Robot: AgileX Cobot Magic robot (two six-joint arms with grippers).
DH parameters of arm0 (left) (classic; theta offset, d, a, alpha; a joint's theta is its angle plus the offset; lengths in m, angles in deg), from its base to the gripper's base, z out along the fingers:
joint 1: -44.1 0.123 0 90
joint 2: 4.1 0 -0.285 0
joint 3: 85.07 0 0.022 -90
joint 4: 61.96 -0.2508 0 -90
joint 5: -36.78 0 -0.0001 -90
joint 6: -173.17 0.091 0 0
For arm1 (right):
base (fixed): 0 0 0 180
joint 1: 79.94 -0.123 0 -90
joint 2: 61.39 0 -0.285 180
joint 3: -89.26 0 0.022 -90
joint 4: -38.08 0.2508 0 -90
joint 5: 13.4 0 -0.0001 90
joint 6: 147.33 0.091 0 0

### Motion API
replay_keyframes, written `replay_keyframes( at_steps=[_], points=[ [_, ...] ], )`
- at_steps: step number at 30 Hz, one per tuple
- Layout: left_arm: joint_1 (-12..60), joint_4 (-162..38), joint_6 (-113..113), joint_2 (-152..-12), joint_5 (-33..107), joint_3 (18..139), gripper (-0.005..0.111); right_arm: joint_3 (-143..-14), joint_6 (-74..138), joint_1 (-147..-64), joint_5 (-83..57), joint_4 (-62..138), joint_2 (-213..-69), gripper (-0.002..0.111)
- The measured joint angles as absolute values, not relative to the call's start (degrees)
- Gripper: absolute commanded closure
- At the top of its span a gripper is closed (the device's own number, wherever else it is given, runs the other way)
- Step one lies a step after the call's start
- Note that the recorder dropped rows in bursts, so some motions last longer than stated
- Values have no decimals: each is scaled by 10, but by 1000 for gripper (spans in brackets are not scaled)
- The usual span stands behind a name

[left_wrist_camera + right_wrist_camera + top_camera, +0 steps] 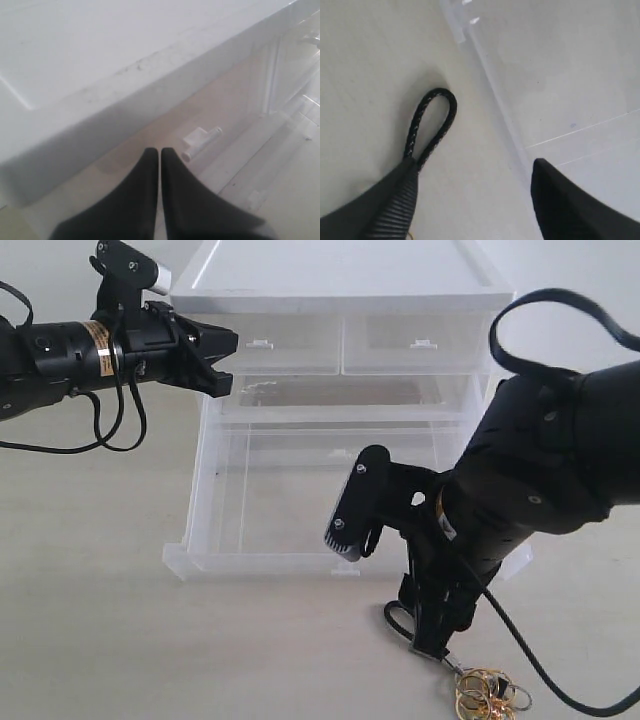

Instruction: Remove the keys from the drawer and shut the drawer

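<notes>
The drawer is pulled far out of the white cabinet and looks empty. The keys, a gold bunch, lie on the table in front of it at the right, their black loop strap trailing toward the drawer. My right gripper hovers low over the strap, jaws open. In the right wrist view the strap runs out from beside the ribbed finger, and the drawer's front is by the other finger. Up by the top-left small drawer, my left gripper is shut and empty.
Two half-width top drawers are closed. The left wrist view shows my left gripper just short of a small white tab handle under the cabinet's top slab. Bare pale table lies left of and before the drawer.
</notes>
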State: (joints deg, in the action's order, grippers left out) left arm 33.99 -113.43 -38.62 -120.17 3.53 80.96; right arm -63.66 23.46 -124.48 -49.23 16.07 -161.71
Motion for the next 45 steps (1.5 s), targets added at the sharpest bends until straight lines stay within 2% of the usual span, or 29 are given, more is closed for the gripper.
replay_keyframes(
  at_steps=[4,7,9,15,18,19,21,22,23,28,37,45],
  points=[
    [340,-1134,-386,-1202,35,810,103,-637,242,-1245,-481,126,-1626,53],
    [340,-1134,-386,-1202,35,810,103,-637,255,-1245,-455,101,-1627,68],
    [340,-1134,-386,-1202,35,810,103,-637,261,-1245,-447,91,-1634,73],
    [340,-1134,-386,-1202,35,810,103,-637,267,-1245,-432,83,-1663,60],
    [340,-1134,-386,-1202,35,810,103,-640,267,-1245,-413,75,-1672,62],
    [340,-1134,-386,-1202,35,810,103,-642,267,-1245,-406,72,-1673,67],
    [340,-1134,-387,-1202,35,810,103,-644,267,-1245,-391,64,-1680,86],
    [340,-1134,-387,-1202,35,810,103,-645,267,-1245,-390,63,-1684,101],
    [340,-1134,-387,-1202,35,810,103,-649,267,-1245,-391,61,-1689,108],
    [340,-1134,-387,-1202,35,810,103,-669,264,-1249,-411,24,-1707,109],
    [340,-1134,-387,-1202,35,810,103,-698,383,-1260,-469,-64,-1695,109],
    [340,-1134,-392,-1202,33,810,103,-745,408,-1256,-464,-155,-1674,109]
  ],
)
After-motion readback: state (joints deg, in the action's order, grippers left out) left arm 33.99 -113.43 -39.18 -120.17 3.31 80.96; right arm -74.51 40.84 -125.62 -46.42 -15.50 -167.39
